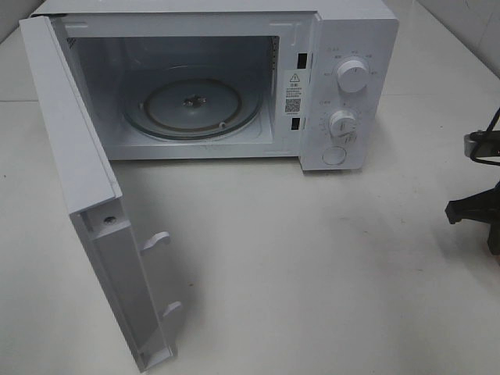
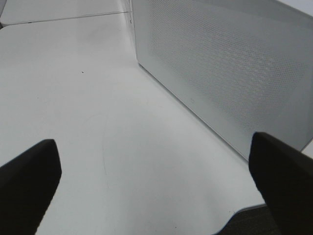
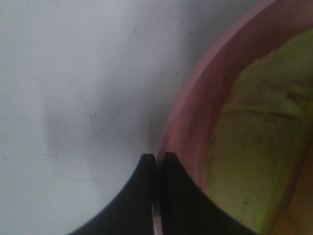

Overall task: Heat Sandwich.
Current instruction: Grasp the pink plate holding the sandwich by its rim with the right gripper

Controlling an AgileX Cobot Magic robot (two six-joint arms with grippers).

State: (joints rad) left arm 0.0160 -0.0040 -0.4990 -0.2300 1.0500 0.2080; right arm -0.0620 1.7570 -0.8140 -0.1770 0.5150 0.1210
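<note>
Step in hand, by the look of it: taking up the plate to carry the sandwich to the microwave. Not yet loaded.

Far left: open door [image 1: 78, 156], standing wide over the table [image 1: 312, 266]. Beside its outer face, the left gripper [image 2: 154, 147], spread wide, holding nothing, hanging over the table. Middle: microwave [image 1: 359, 47], with an empty turntable [image 1: 191, 105] inside. Far right edge: only a bit of the right arm [image 1: 473, 207], well apart from the microwave's mouth. No plate or sandwich in the high view.

From the right wrist: right gripper [image 3: 156, 159] closed tight at the rim of the pink plate [image 3: 195, 112], apparently pinching it edge-on. Sandwich [image 3: 259, 142] on that plate, just inside the rim, near the jaws but not touching them. Blurred, yellowish, only partly in view.

Next, probably: lift gently, hold the plate level against sliding, and travel leftward across the table. Then keep clear of the door, go in low through the mouth, and set down centred on the turntable. Thin one-sided grip, likely to tilt, so slow moves advised.
</note>
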